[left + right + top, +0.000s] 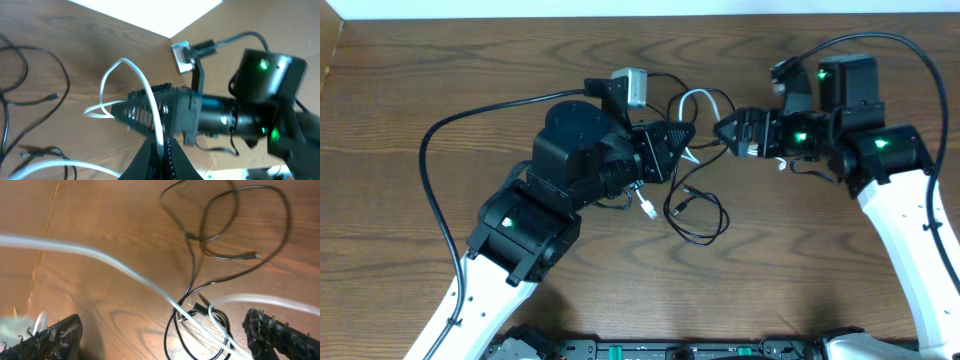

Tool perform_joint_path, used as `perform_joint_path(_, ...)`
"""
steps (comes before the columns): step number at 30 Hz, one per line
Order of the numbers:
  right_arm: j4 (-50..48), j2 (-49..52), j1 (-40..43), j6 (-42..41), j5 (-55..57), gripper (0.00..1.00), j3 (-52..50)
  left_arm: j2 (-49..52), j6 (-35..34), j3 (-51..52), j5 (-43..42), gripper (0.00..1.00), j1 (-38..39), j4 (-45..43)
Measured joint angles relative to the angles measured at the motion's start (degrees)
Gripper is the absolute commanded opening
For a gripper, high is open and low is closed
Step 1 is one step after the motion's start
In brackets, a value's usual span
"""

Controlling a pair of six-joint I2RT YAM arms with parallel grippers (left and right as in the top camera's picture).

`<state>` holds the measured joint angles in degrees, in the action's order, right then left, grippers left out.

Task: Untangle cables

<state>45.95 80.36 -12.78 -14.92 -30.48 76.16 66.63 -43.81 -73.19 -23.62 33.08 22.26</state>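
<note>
Left wrist view, read together with the overhead and right wrist views. Left pincer (161,146): fingers closed together on the white cord (122,60). The cord rises out of the tips, arches in a raised loop just ahead of them and drops back toward the table (820,280).

Right pincer (162,330): faces the left one tip to tip, just beyond that loop. Its two fingers (55,337) stand wide apart with nothing clamped. A blurred stretch of white cord runs across the gap between them and, as far as can be seen, touches neither pad.

Below the right pincer, on both the robot's side and the far side of the tips, lie the two black cords (192,260). They rest slack on the wood in overlapping loops, with a small plug end (252,255) showing free inside one loop. Under the right pincer's gap the white cord crosses a cluster of black strands. Whether it is threaded through them or only laid on top cannot be told.

Progress, as judged: early. One cord is held and partly raised clear, but no cord yet lies by itself. Remaining steps are to draw the white cord out from among the black ones, then to part the two black cords, which overlap at several points.
</note>
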Motion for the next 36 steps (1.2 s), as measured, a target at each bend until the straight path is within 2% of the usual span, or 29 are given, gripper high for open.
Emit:
perform_joint_path(8,-3.4,0.0,-7.3,6.6,-0.8,0.99,0.0,0.0,-4.0,0.0,-0.1,0.08,-0.3,0.9)
perform_joint_path(19,-11.7,3.3,-11.1,7.3,2.0,0.97,0.0,-0.1,-6.4,0.0,-3.6,0.08,-0.3,1.1)
perform_joint_path(20,-12.3,3.8,-11.1,7.3,2.0,0.91,0.0,-0.1,-6.6,0.0,-4.0,0.08,-0.3,1.1)
perform_joint_path(24,-13.9,5.1,-11.1,7.3,1.8,0.5,0.0,-0.1,-7.0,0.0,-4.8,0.07,-0.3,1.2)
perform_joint_path(28,-14.5,5.1,-11.1,6.7,1.8,0.22,0.0,-0.1,-7.0,0.0,-5.0,0.07,-0.3,1.3)
perform_joint_path(30,-14.5,5.1,-11.1,6.3,1.8,0.15,0.0,-0.1,-7.0,0.0,-5.0,0.08,-0.3,1.3)
perform_joint_path(32,-14.5,5.1,-11.1,5.5,1.7,0.12,0.0,-0.1,-7.0,0.0,-5.0,0.07,-0.3,1.4)
perform_joint_path(34,-14.5,5.1,-11.1,4.8,1.8,0.02,0.0,-0.1,-7.0,0.0,-4.9,0.08,-0.3,1.6)
perform_joint_path(36,-14.4,5.1,-11.1,3.8,1.7,0.01,0.0,-0.1,-7.0,0.0,-4.5,0.07,-0.5,2.6)
